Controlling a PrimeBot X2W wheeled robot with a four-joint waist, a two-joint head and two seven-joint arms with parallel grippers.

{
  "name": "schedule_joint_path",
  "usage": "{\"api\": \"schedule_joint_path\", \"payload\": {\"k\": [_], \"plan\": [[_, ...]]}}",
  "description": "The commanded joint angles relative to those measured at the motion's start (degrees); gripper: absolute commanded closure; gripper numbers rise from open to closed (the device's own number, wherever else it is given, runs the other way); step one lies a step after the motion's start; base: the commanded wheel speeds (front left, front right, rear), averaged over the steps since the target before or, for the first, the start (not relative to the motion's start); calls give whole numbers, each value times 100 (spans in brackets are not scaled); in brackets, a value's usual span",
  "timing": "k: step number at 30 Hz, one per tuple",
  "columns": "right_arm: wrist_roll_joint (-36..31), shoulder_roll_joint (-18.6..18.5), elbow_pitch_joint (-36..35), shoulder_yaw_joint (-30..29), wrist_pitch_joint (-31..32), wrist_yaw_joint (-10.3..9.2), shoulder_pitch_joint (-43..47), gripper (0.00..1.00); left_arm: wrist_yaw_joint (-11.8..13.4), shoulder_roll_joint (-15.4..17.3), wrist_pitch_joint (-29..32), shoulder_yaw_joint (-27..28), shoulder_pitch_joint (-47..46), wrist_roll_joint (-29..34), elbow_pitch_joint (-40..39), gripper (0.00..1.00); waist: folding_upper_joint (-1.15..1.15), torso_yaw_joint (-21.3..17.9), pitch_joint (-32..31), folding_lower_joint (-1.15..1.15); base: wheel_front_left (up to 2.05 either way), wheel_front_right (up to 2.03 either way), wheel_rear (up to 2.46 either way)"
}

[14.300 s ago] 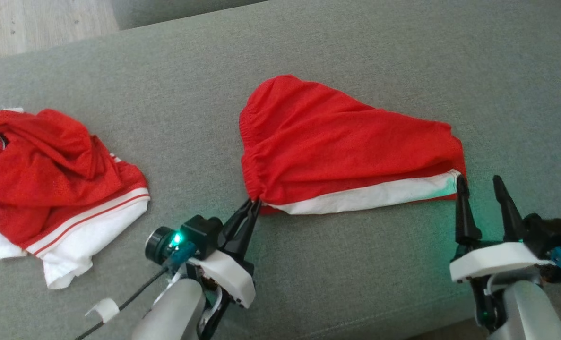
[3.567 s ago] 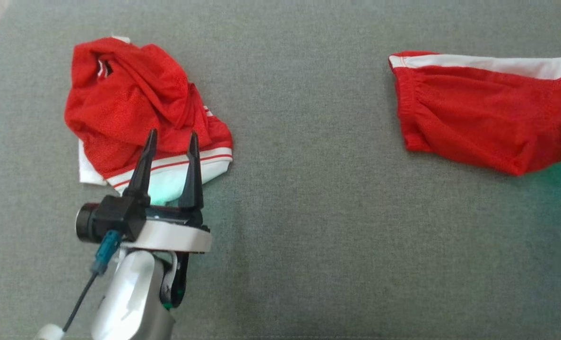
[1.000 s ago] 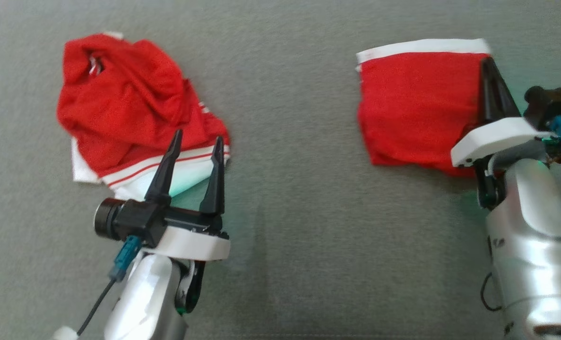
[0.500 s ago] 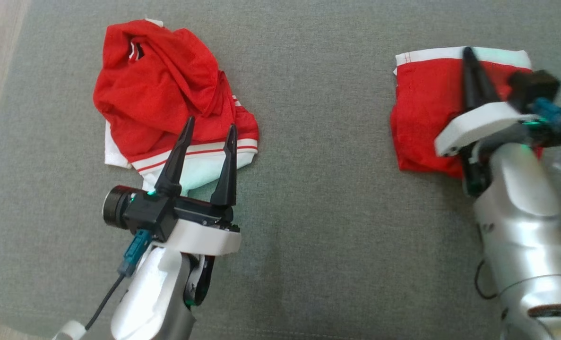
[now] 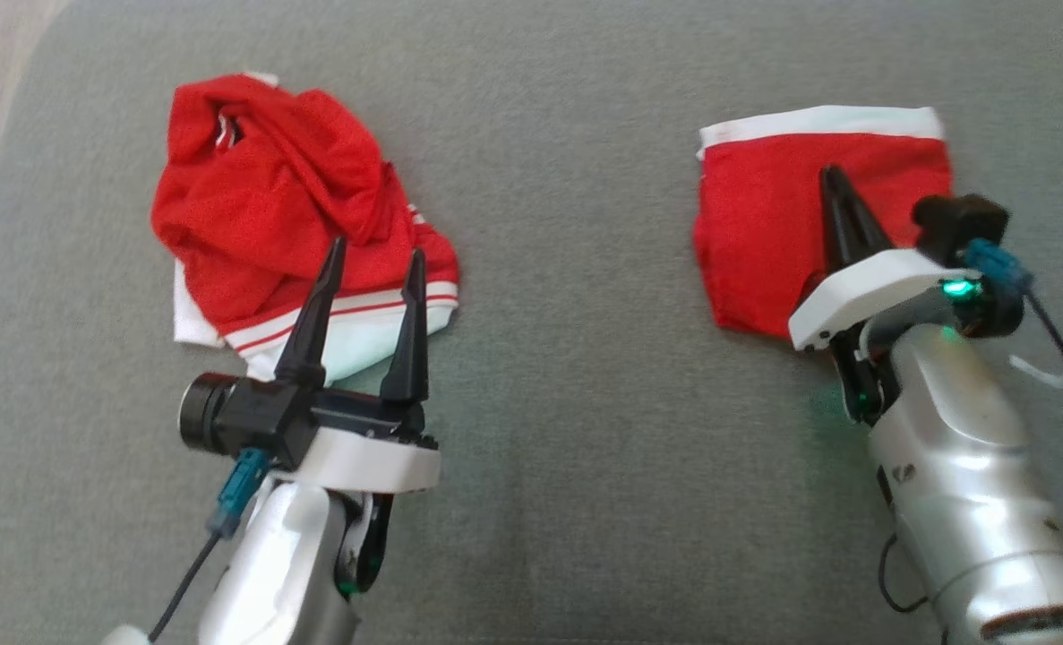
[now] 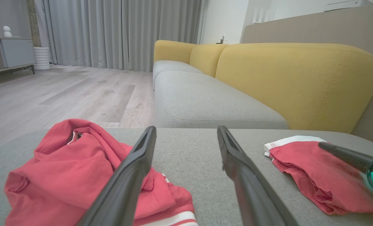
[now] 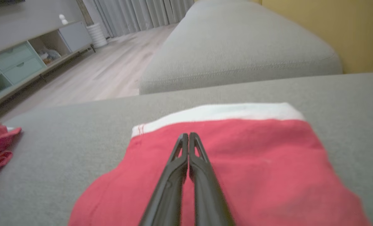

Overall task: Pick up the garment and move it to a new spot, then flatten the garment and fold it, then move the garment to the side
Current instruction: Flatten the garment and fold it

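The folded garment [image 5: 759,233], a pair of red mesh shorts with a white band along its far edge, lies flat in a compact, roughly square shape on the right part of the grey cushion [image 5: 576,412]. In the right wrist view the shorts [image 7: 255,163] spread below the camera, white band farthest away.

The right gripper [image 5: 831,177] reaches over the middle of the red panel with its two dark fingers pressed together and no cloth pinched between them [image 7: 189,135]. Whether the tips rest on the fabric or hover just above it cannot be told.

Well apart to the left sits a crumpled red garment [image 5: 262,206] with white and red-striped trim, bunched in a loose heap. The left gripper [image 5: 377,249] stands at the near edge of that heap, fingers spread wide and holding nothing; from its own wrist camera [image 6: 186,128] the heap [image 6: 57,175] shows at lower left and the folded shorts [image 6: 299,169] at right.

Beyond the cushion are a sofa with a yellow backrest [image 6: 293,81], a pale wood floor [image 6: 63,97] and grey curtains [image 6: 120,31].
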Motion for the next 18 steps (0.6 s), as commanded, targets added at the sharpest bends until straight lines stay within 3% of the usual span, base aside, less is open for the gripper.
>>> {"api": "schedule_joint_path", "payload": {"k": [1, 7, 8, 9, 18], "plan": [[78, 70, -500, 57, -35, -4, 146, 100, 21, 43, -45, 259, 2, 40, -188, 0, 0, -160, -154, 0, 0, 0, 0], [363, 70, -1680, -72, -36, -4, 824, 100, -58, 54, -45, 460, 175, 68, -177, 0, 0, -441, -415, 0, 0, 0, 0], [352, 70, -1914, -73, -36, -4, 969, 54, -81, 64, -45, 497, 212, 77, -164, 0, 0, -501, -464, 0, 0, 0, 0], [324, 71, -2143, -52, -36, -4, 1121, 0, -91, 74, -45, 548, 248, 86, -149, 0, 0, -564, -511, 0, 0, 0, 0], [467, 71, -3539, 41, -36, -4, 2449, 0, -145, 84, -45, 864, 607, 150, -64, 0, 0, -914, -827, 0, 0, 0, 0]]}}
